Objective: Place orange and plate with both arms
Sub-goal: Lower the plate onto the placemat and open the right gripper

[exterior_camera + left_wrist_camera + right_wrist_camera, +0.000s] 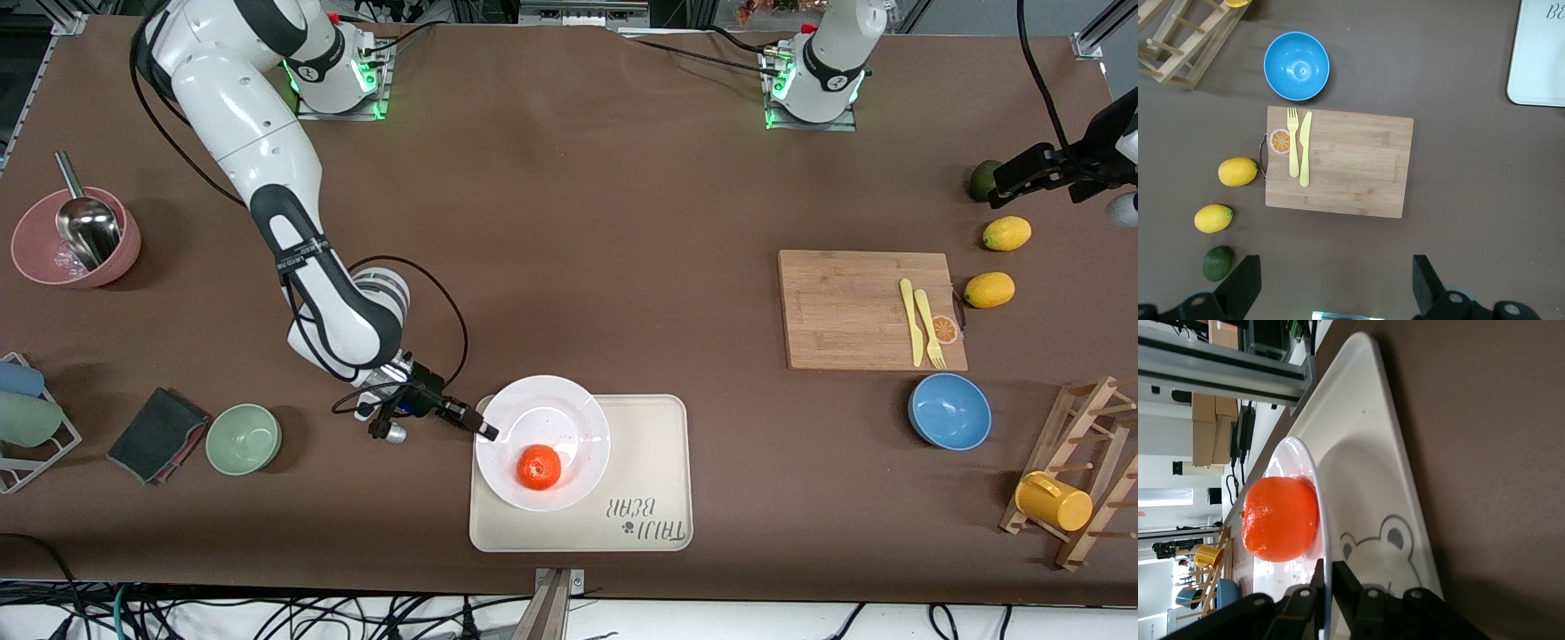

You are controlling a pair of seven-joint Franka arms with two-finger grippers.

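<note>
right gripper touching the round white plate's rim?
Touching. In the right wrist view, the right gripper has its fingers closed on the rim of the round white plate, which carries the small orange fruit.

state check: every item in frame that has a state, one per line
orange: on the plate
plate: on the bear tray, rim pinched by right claw
bear tray: flat on table
right claw: shut on plate rim
left claw: open, empty, waiting above the table near the lemons
fork and knife: lying on cutting board
yellow cup: hung on wooden rack
</note>
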